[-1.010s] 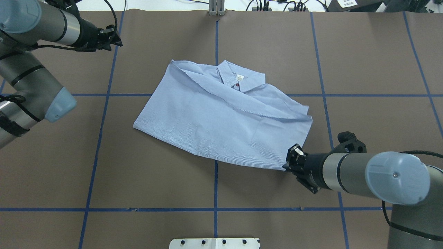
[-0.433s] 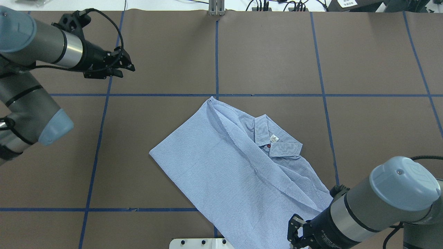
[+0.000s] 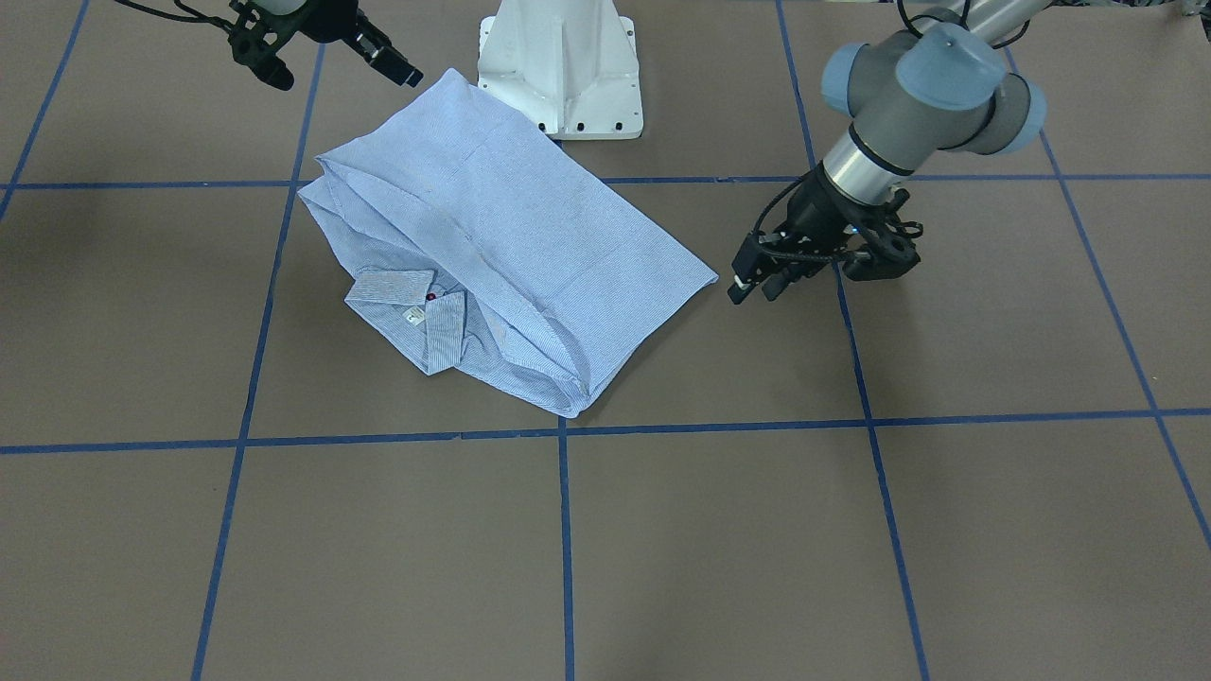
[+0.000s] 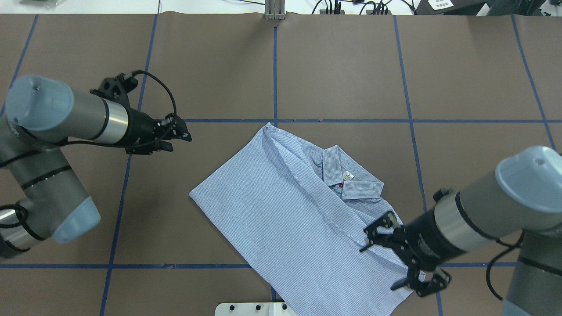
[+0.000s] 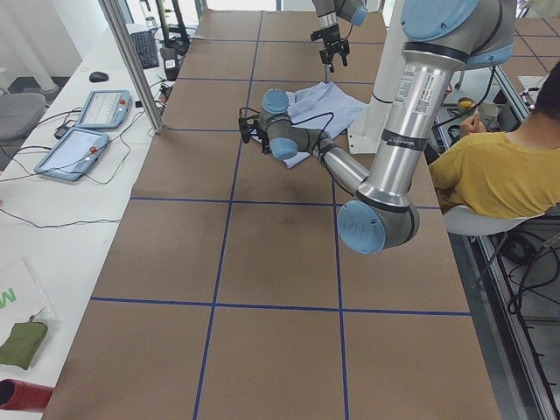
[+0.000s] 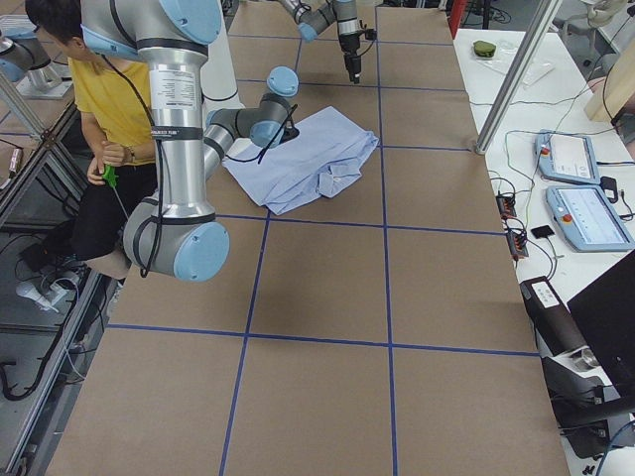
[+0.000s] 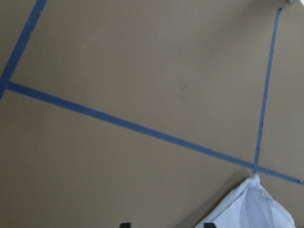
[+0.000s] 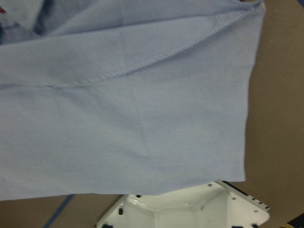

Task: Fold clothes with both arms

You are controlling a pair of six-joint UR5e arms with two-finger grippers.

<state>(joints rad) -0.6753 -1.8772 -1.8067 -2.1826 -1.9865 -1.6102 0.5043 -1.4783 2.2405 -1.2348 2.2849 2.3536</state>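
Note:
The light blue striped shirt lies folded on the brown table, collar and white tag facing up, its lower part reaching the table's near edge. It also shows in the front view. My right gripper is open wide and empty, above the shirt's right edge by the shoulder; it also shows in the front view. My left gripper is open and empty over bare table, left of the shirt's far corner; it also shows in the front view.
The white pedestal base stands at the near edge, and the shirt's hem touches it. Blue tape lines grid the table. An operator in yellow sits beside the robot. Control tablets lie on the side bench.
The right gripper dragged the shirt toward the robot's side, turning it, then let go and opened above it. The left arm swung down toward the shirt's far corner.

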